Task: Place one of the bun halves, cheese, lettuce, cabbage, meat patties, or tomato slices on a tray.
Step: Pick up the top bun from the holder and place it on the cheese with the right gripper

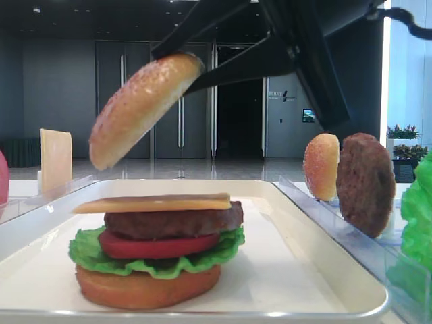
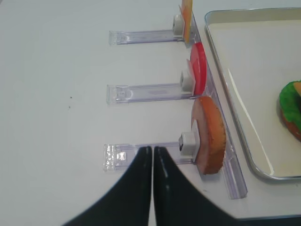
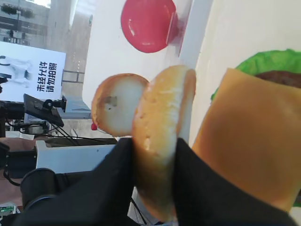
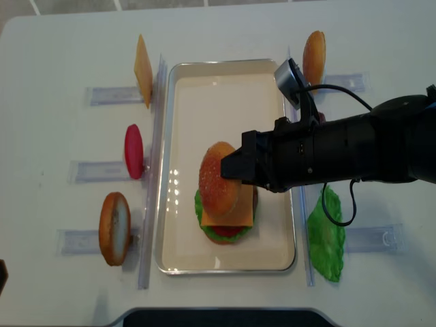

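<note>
White tabletop [image 4: 54, 54], w/ a dim hall and dark double doors behind in the low exterior view. Tray [image 4: 225, 75] sits mid-table, long side running near to far. On it, toward the near end, a stack: flat bottom bun [image 1: 145, 287], lettuce [image 1: 88, 253], tomato slice [image 1: 155, 246], meat patty [image 1: 172, 221], cheese [image 1: 155, 202] on top.

R gripper [image 4: 235, 167] reaches in from the right, jaws clamped on the edge of the seeded bun top [image 1: 138, 108]. Bun hangs tilted above the stack, clear of the cheese, not touching it. R wrist view shows both black fingers [image 3: 108, 183] pressed on either face of the bun.

L gripper [image 2: 153, 157] is closed, holding nothing, fingertips together over bare table just left of the near-left rack slot.

Left of tray, clear rack [image 4: 153, 170] w/ items standing on edge: spare cheese slice [image 4: 143, 70] far, red tomato disc [image 4: 133, 151] mid, another bun half [image 4: 114, 228] near. Right of tray: second bun half [image 4: 314, 56] far, a patty [image 1: 365, 182] standing upright beside it in the low view, loose lettuce leaf [image 4: 325, 235] near right.
</note>
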Controlling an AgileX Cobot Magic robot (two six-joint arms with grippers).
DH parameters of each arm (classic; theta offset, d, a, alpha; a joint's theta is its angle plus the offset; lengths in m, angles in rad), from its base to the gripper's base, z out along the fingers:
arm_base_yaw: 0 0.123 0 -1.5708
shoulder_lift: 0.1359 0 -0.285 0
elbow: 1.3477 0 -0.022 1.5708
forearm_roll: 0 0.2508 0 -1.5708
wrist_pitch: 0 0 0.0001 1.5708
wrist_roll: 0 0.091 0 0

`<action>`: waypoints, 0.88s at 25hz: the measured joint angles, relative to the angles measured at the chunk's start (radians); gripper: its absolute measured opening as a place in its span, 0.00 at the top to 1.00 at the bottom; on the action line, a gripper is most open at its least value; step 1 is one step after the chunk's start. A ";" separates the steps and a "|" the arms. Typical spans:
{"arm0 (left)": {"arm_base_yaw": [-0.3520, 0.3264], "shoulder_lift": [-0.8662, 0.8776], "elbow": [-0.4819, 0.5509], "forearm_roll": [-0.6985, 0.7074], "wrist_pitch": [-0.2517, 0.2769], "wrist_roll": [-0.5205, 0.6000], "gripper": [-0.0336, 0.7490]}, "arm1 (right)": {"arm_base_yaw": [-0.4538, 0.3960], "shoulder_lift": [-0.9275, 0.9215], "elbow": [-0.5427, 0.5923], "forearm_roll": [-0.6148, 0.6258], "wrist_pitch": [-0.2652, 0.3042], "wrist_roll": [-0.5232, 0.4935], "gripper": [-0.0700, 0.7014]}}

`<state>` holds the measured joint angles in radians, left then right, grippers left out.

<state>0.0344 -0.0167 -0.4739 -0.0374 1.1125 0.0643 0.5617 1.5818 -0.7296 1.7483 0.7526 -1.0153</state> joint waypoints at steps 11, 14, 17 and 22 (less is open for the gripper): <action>0.000 0.000 0.000 0.000 0.000 0.000 0.96 | 0.000 0.058 0.000 0.027 0.000 -0.036 0.63; 0.000 0.000 0.000 0.000 0.000 0.000 0.96 | 0.000 0.059 0.000 0.028 0.000 -0.038 0.63; 0.000 0.000 0.000 0.000 0.000 0.000 0.96 | 0.000 0.060 0.000 0.028 -0.001 -0.039 0.63; 0.000 0.000 0.000 0.000 0.000 0.000 0.96 | 0.000 0.060 0.000 0.028 -0.002 -0.039 0.63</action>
<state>0.0344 -0.0167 -0.4739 -0.0374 1.1125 0.0643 0.5617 1.6416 -0.7296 1.7761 0.7508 -1.0547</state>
